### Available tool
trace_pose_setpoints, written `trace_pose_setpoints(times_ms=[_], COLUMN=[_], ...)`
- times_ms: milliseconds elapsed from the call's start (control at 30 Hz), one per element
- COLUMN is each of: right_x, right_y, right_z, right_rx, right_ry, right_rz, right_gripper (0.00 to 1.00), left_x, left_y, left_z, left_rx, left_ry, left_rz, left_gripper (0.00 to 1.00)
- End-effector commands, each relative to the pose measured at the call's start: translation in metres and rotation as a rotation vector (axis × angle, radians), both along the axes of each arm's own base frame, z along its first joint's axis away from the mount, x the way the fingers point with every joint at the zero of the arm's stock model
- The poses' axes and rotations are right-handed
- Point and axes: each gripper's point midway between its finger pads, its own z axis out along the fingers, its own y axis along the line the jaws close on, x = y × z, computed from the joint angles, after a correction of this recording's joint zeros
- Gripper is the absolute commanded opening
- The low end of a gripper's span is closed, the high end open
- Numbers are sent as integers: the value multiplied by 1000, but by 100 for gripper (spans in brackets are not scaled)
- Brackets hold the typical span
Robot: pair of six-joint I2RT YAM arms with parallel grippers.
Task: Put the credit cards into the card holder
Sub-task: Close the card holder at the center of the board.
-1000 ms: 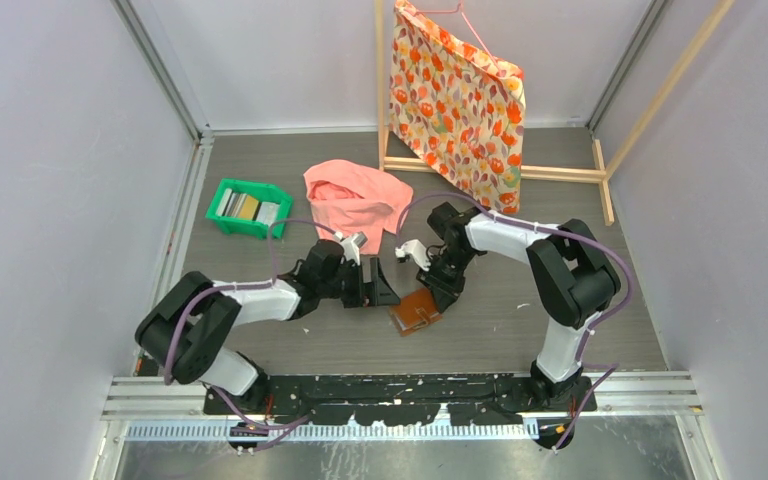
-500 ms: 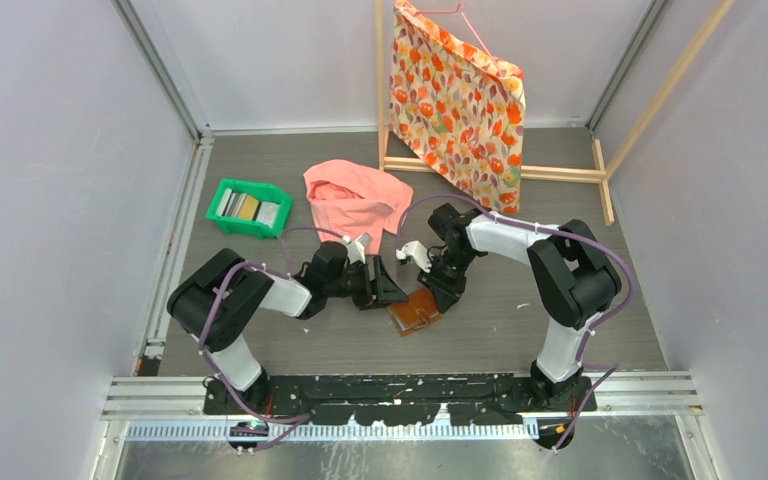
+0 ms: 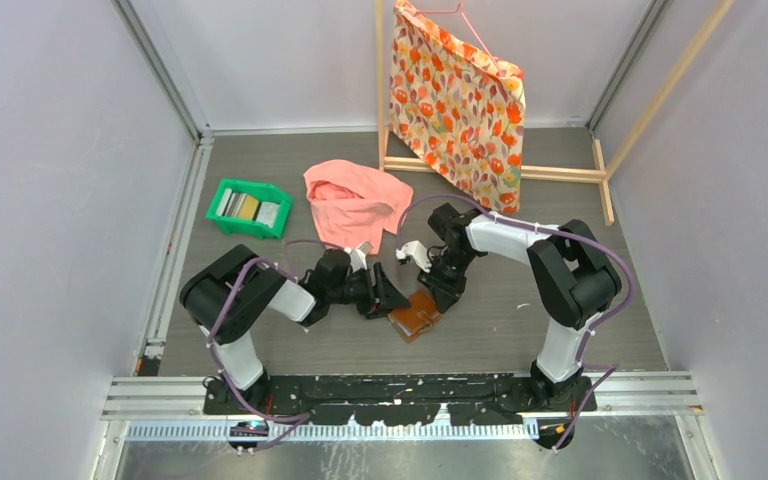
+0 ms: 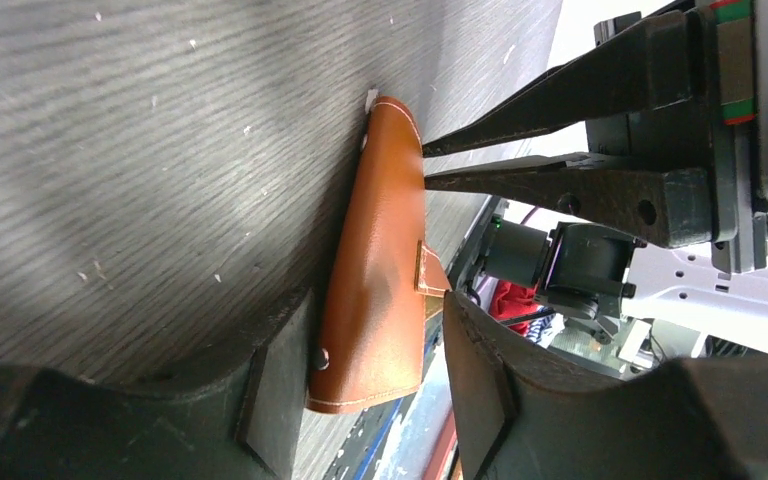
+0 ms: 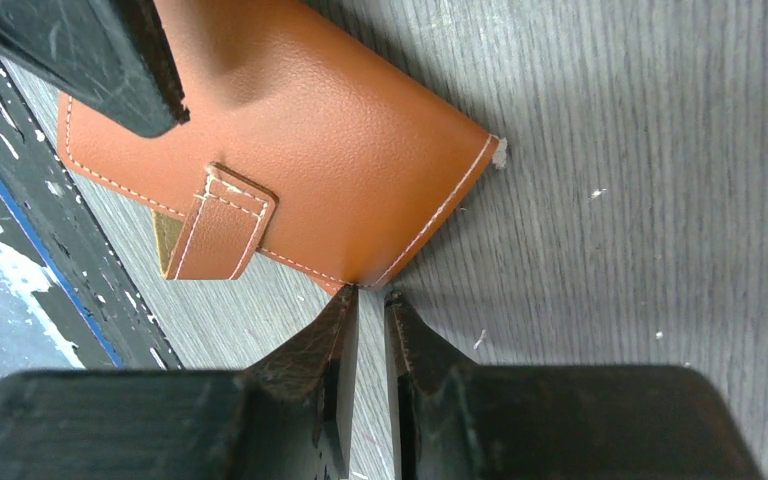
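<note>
Top external: high above the card holder [image 3: 416, 313], back on its near side, looks steeply down from afar. Left wrist: low and close beside it, faces edge-on across it. Right wrist: close over one corner, looks down. Shared by all three: the card holder.

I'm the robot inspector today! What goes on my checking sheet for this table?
Surface: grey wood-look table, a few pale specks.
Job's things: brown wallet lying shut; cards in the green tray, far left.
Clutter: pink cloth; flowery cloth hanging on a wooden rack.
Grippers: left gripper jaws apart, one each side of the wallet; right gripper jaws nearly shut, tips at the wallet's corner, pinch unclear.
Cables: purple cables looping free, not on the wallet.
Surroundings: plain pale walls; metal rail at the near edge.
</note>
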Motion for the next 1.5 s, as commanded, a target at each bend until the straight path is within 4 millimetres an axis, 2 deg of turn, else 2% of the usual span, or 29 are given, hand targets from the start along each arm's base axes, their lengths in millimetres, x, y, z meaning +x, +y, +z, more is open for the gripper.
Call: trace_pose_setpoints(times_ms=[0, 233, 367, 500, 733, 833, 967, 1067, 1200, 1367, 1467], right_x=[18, 18, 19, 23, 34, 24, 8, 17, 40, 52, 62], right_y=[1, 2, 6, 13, 8, 15, 34, 41, 37, 35, 27], right_z=[-3, -2, 4, 25, 87, 113, 135, 128, 107, 94, 86], right_rx=[-12, -14, -1, 54, 234, 364, 515, 485, 356, 278, 210], right_ry=[-92, -90, -91, -106, -199, -167, -84, -58, -88, -151, -210], right_rz=[17, 12, -2, -17, -60, -95, -147, -245, -382, -439, -474], right_gripper=[22, 21, 22, 25, 32, 36, 50, 54, 55, 57, 56], left_x=[-1, 0, 0, 2, 14, 21, 35, 49, 60, 65, 68], left_y=[-8, -15, -19, -19, -10, -6, -1, 1, 5, 10, 15], left_z=[2, 5, 8, 15, 35, 42, 57, 73, 91, 102, 109], left_rx=[-21, -42, -78, -136, -209, -193, -172, -172, -183, -210, -231], left_ry=[17, 30, 34, 51, 54, 29, -24, -68, -93, -93, -98], left_rz=[25, 33, 32, 70, 167, 206, 275, 338, 395, 452, 482], left_gripper=[49, 25, 1, 0, 0, 0, 0, 0, 0, 0, 0])
